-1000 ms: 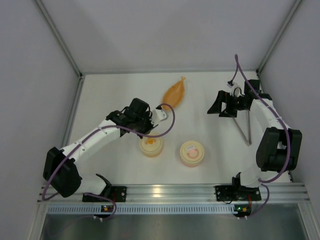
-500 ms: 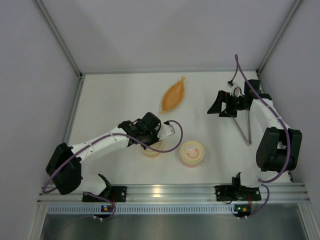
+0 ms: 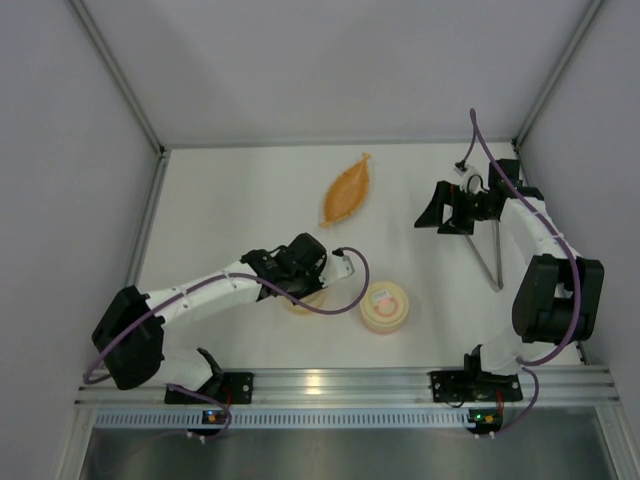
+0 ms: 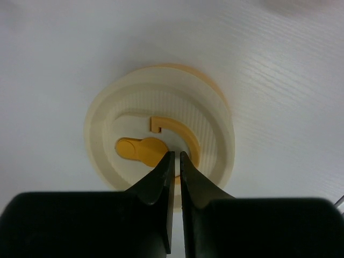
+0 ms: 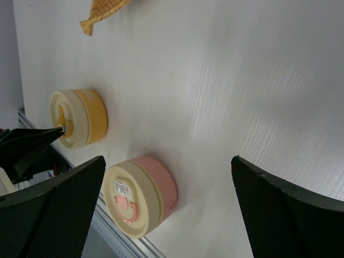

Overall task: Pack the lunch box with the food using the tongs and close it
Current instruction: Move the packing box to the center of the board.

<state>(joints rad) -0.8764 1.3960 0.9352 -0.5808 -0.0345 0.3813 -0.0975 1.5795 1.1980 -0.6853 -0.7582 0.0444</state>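
Noted left gripper all but closed, only a thin slit between jaws, tips at the orange tab on the lid of the yellow lunch box, lower centre of top view; grip on tab not resolvable. Noted right gripper spread wide, holding nothing, upper right. Found tongs flat on table at right, under that arm.

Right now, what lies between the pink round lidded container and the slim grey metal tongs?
Only bare white table separates the pink container from the tongs, per the top view.
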